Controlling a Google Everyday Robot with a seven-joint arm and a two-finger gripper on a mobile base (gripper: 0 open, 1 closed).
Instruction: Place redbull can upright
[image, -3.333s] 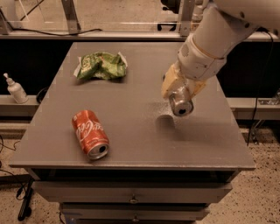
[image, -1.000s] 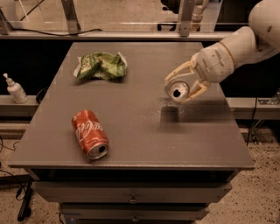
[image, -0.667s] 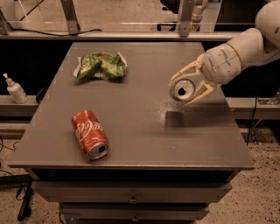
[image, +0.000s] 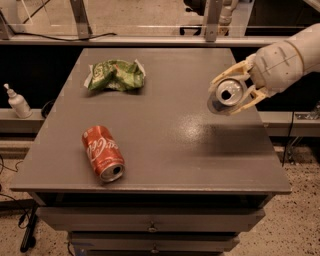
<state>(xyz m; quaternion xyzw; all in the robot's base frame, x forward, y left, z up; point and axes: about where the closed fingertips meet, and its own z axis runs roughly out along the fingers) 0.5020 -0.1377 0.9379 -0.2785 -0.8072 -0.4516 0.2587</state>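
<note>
My gripper (image: 231, 95) is shut on the redbull can (image: 225, 97) and holds it in the air above the right side of the grey table (image: 165, 150). The can is tilted on its side with its silver top facing the camera. Its body is mostly hidden behind the top and my fingers (image: 227, 75). My white arm reaches in from the right edge of the view.
A red Coca-Cola can (image: 102, 152) lies on its side at the table's front left. A crumpled green chip bag (image: 115, 75) lies at the back left. A white pump bottle (image: 17, 102) stands on a ledge left of the table.
The gripper has turned and lifted the can, moving it right and a little up. The can's top now faces the camera more squarely.
</note>
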